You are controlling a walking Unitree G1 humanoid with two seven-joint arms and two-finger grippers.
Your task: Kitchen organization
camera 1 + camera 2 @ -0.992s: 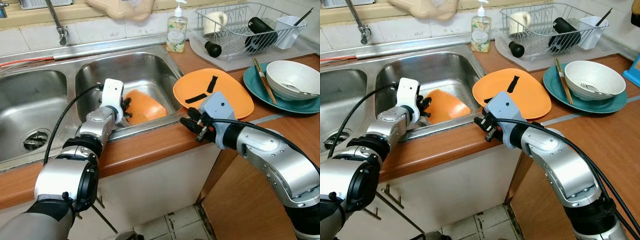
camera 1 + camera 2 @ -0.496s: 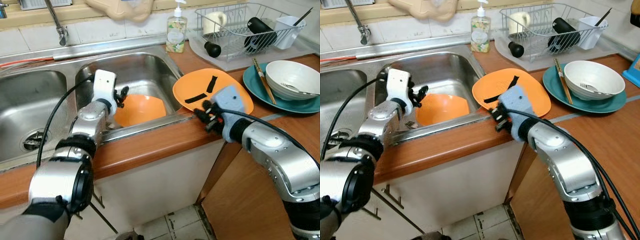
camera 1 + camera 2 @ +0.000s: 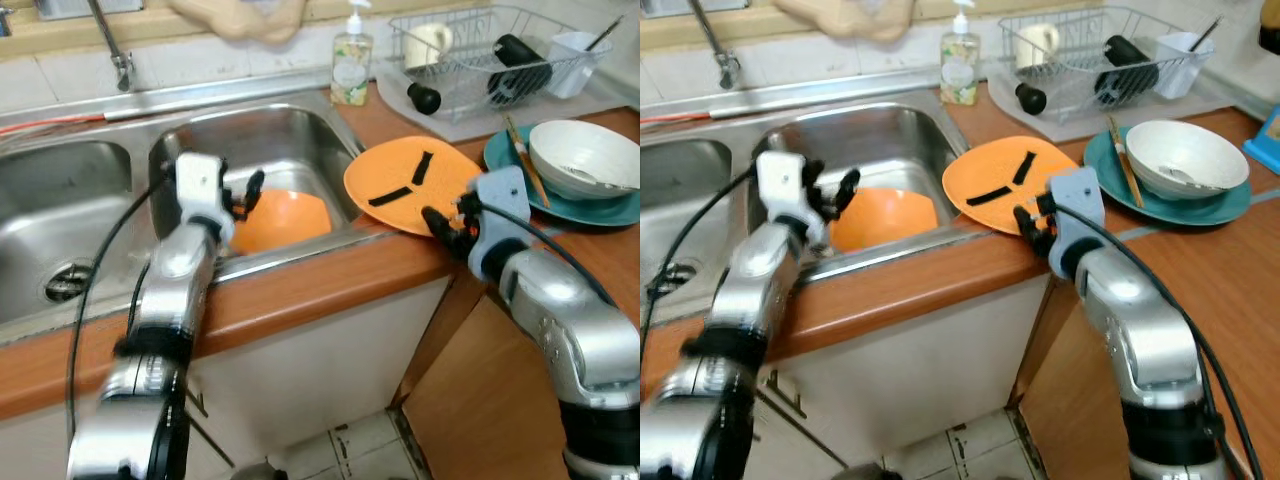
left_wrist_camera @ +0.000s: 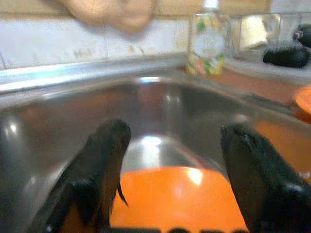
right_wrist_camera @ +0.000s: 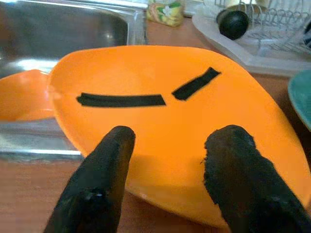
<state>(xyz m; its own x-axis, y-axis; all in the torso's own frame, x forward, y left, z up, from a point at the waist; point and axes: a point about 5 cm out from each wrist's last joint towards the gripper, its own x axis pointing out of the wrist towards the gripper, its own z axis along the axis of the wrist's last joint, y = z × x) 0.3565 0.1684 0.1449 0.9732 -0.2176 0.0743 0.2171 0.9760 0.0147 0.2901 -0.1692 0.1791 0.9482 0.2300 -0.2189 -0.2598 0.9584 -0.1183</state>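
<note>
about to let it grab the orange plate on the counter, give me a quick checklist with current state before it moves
1. Right gripper open: ok, fingers spread.
2. Right gripper lined up with the orange plate: ok, at its near edge.
3. Plate edge between the fingers: not ok, they hang above the plate.
4. Plate seated flat: not ok, it overhangs the sink rim.
5. Left gripper out of the way: ok, open over the orange bowl in the sink.
6. Teal plate with white bowl apart: ok.

You had two orange dishes, a plate (image 3: pixel 410 180) and a bowl (image 3: pixel 280 218), one white bowl (image 3: pixel 580 155), one teal plate (image 3: pixel 600 208), one soap bottle (image 3: pixel 352 68), one rack (image 3: pixel 480 60)
</note>
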